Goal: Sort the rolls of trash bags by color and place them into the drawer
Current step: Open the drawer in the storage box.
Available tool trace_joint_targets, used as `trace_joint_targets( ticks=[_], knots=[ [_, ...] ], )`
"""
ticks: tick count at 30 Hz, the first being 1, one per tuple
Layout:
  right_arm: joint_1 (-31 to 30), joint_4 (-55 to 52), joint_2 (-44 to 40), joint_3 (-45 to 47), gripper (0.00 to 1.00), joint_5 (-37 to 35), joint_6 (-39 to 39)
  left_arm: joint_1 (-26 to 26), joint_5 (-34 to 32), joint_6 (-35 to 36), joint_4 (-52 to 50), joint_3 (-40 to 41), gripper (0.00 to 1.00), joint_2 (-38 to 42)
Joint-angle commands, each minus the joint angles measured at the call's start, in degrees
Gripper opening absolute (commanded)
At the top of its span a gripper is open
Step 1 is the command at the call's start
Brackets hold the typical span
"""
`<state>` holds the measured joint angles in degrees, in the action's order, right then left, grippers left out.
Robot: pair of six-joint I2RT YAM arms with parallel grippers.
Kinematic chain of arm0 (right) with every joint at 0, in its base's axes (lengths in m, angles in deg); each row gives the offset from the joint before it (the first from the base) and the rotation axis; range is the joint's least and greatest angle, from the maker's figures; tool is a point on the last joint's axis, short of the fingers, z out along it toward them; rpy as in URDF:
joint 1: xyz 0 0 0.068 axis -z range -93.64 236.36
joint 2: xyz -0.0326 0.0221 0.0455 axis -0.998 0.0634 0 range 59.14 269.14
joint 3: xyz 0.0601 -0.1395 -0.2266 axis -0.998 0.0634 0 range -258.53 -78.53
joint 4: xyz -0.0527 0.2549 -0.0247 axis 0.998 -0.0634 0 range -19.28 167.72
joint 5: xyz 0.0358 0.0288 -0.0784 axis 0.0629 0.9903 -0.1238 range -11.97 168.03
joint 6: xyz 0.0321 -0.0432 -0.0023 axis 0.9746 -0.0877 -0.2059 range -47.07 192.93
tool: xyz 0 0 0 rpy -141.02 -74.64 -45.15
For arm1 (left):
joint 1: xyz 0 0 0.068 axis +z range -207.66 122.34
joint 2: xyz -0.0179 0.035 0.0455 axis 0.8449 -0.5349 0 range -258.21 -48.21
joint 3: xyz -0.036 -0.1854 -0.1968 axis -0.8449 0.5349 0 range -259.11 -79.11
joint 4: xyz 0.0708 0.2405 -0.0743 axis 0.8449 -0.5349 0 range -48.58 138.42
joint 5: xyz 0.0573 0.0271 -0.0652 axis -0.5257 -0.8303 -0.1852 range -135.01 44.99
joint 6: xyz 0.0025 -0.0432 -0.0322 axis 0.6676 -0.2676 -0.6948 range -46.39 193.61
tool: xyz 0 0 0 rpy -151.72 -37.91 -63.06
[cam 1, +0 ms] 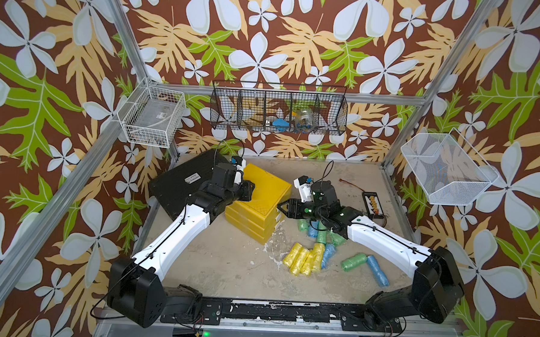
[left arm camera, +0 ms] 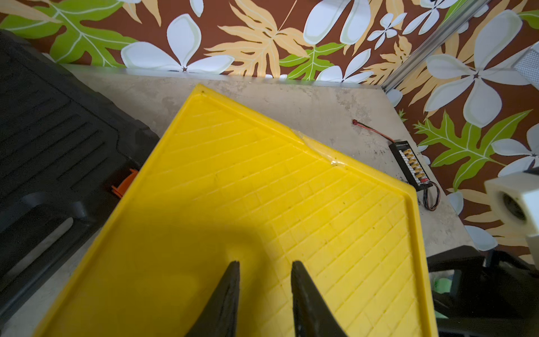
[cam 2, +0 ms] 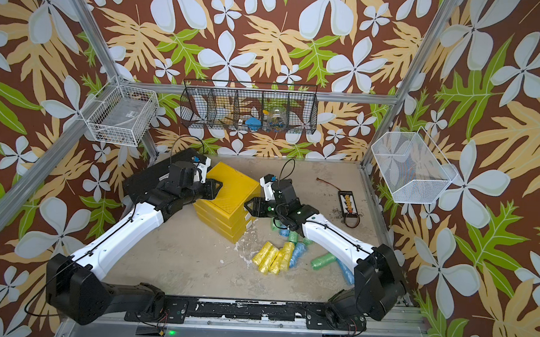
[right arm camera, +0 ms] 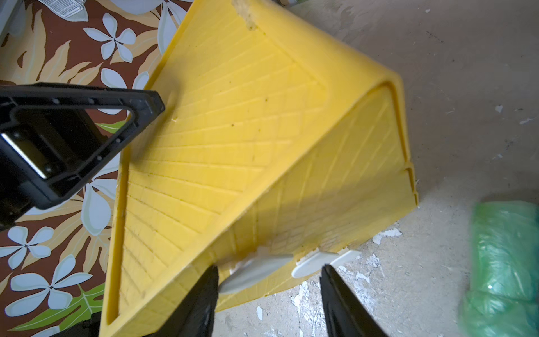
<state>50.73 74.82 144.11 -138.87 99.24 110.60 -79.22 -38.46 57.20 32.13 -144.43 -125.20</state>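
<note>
Yellow ribbed plastic, the drawer (cam 1: 266, 188) stood on the desk (cam 1: 220, 267). The left claw (left arm camera: 264, 262) was partly open, empty, upon its lid, and the right claw (right arm camera: 269, 267) was released at its front. The right wrist view showed white tab handles (right arm camera: 316, 262) between its jaws, barely visible from above. Crinkly yellow, green and blue rolls of trash bags (cam 1: 302, 258) lay just beside the drawer.
</note>
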Motion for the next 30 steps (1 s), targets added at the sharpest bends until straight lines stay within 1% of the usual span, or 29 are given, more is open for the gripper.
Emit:
trace_joint_targets(
  ticks=[1, 6, 14, 20, 27, 30],
  knots=[
    [0.0, 0.4, 0.3, 0.3, 0.55, -2.9, 0.9, -0.1, -1.2, 0.5, 0.3, 0.2, 0.33, -1.1],
    [0.0, -0.4, -2.0, 2.2, 0.51, -4.9, 1.0, -0.1, -2.0, 0.6, 1.3, 1.3, 0.32, -1.8],
    [1.4, -2.0, -8.1, 6.1, 0.48, -7.0, 0.6, -0.1, -2.0, 0.3, 1.7, 1.7, 0.32, -2.6],
    [4.0, -3.5, -12.4, 10.1, 0.48, -6.8, -0.3, -0.1, -1.9, 0.1, 1.7, 1.6, 0.31, -2.8],
    [5.3, -4.8, -16.2, 13.9, 0.48, -6.6, -0.7, 0.0, -1.7, 0.1, 1.6, 1.6, 0.31, -3.0],
    [5.3, -4.8, -17.4, 14.1, 0.51, -5.5, -0.4, -0.1, -1.9, 0.2, 1.5, 1.6, 0.31, -3.1]
  ],
)
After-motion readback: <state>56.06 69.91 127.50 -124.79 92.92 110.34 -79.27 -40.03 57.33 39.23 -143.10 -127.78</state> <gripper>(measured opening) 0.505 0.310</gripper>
